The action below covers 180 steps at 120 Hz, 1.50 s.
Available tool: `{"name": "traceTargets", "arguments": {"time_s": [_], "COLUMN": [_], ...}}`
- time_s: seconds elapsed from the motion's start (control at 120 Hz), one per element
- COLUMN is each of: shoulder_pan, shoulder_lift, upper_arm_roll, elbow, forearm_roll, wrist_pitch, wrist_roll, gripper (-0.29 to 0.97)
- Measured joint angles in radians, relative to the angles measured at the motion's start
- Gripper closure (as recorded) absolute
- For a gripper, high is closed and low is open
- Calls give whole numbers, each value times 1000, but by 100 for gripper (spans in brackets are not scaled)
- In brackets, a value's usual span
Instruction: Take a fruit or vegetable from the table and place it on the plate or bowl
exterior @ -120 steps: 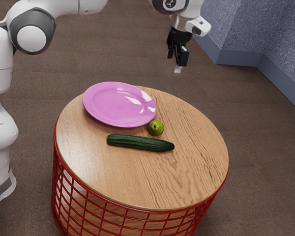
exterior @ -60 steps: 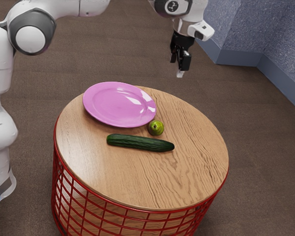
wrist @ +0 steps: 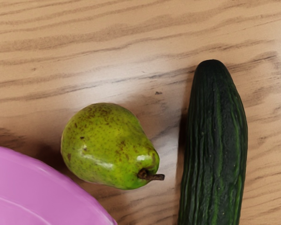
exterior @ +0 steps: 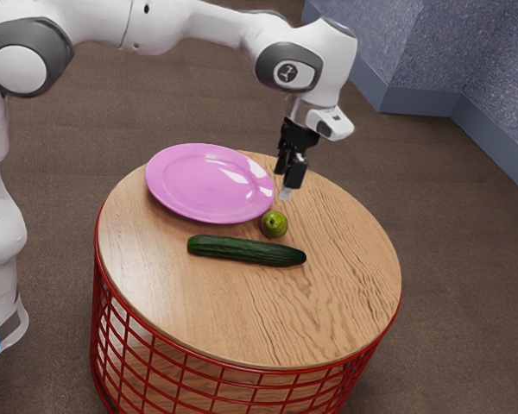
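A round wooden table (exterior: 328,293) on a red wire basket base (exterior: 155,362) stands on brown carpet (exterior: 449,216). A white robot arm (exterior: 181,26) reaches in from the exterior view's upper left. Its black gripper (exterior: 286,191) hangs pointing down, just above a small green pear (exterior: 274,224) and beside the plate's right rim. Whether the gripper is spread or pressed together cannot be told from this side angle; nothing is seen in its grasp.

The pear lies on the wood, on its side. It sits just beside the rim of a pink plate (exterior: 207,181), which takes up the far part of the table on the exterior view's left. Whether pear and rim touch cannot be told. A dark green cucumber (exterior: 246,250) lies flat on the pear's other side.

In the wrist view the pear (wrist: 107,145) sits between the plate's curved edge (wrist: 33,197) and the cucumber (wrist: 215,145). A narrow strip of wood separates pear and cucumber, and the pear's stem points at the cucumber. Bare wood spreads across the near side of the table and toward the exterior view's right, out to the round edge.
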Motion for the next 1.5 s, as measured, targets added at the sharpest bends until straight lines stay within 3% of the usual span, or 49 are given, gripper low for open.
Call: {"name": "traceTargets", "arguments": {"time_s": [0.208, 0.6, 0.817, 0.925, 0.975, 1.5], "shoulder_pan": [23, -77, -27, -20, -24, -22], "shoulder_lift": [9, -2, -2, -9, -10, -2], "upper_arm_roll": [-13, -15, -15, -14, -15, -17], "elbow": [-35, -171, -212, -229, -233, -308], "forearm_roll": [-24, -87, -102, -111, -115, -159], "wrist_pitch": [48, 141, 176, 186, 189, 235], "wrist_roll": [32, 70, 83, 88, 90, 100], "gripper": [0, 0, -2, -10, 0, 0]}}
